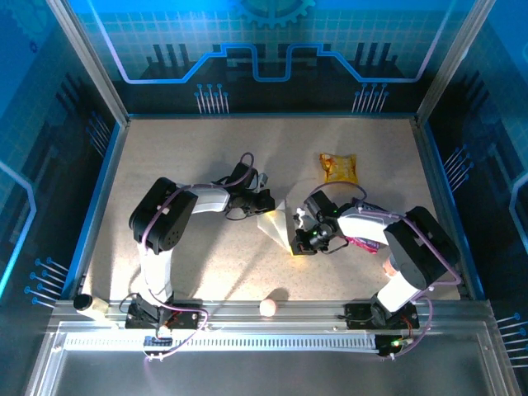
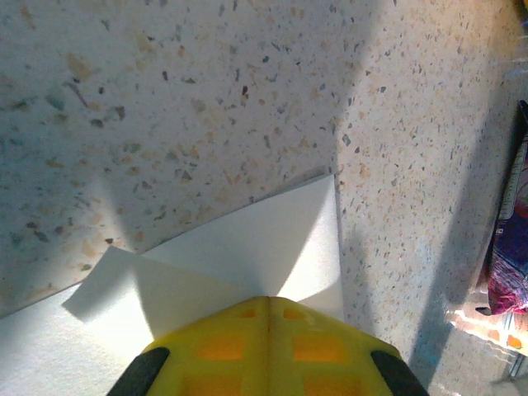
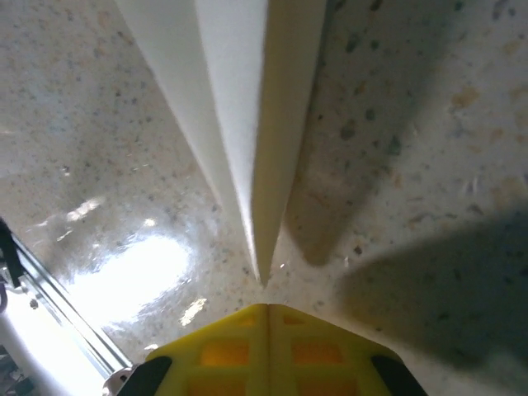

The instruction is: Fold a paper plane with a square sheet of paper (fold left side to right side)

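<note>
The square sheet of paper lies mid-table, folded into a narrow white pointed shape like a paper plane. My left gripper is at its far left edge, and in the left wrist view its yellow fingers are shut, tip over the layered white paper. My right gripper sits at the paper's near right end. In the right wrist view it is shut with nothing in it, and the paper's sharp creased point ends just ahead of the fingertips, lifted slightly off the table.
A yellow snack packet lies at the back right. A pink wrapper lies under the right arm and shows at the right edge of the left wrist view. A small pinkish ball rests at the front rail.
</note>
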{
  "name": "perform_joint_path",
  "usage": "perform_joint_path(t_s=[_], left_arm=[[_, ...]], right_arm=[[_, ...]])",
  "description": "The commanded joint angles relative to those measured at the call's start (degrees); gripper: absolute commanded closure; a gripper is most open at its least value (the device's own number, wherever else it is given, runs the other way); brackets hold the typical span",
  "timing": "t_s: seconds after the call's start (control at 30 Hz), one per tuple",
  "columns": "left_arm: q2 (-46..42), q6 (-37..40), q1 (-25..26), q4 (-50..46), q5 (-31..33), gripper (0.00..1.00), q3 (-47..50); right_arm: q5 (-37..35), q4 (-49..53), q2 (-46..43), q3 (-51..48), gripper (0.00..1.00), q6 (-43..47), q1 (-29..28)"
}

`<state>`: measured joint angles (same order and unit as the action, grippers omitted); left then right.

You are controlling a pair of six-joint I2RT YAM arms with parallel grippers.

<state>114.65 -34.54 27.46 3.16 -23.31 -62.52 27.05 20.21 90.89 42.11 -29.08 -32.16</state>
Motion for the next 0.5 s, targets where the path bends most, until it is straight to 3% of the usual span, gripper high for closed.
perform_joint_path(t_s=[0.0, 0.47], left_arm=[[3.40, 0.97, 0.12, -5.89, 5.23, 1.00, 0.46], [2.60, 0.61, 0.75, -5.62, 4.44, 1.00, 0.62]], right_arm=[[1.42, 3.14, -3.08, 2.56, 1.00, 0.81, 0.79], [0.63, -4.88, 9.86, 11.49, 1.00, -1.13, 1.40]])
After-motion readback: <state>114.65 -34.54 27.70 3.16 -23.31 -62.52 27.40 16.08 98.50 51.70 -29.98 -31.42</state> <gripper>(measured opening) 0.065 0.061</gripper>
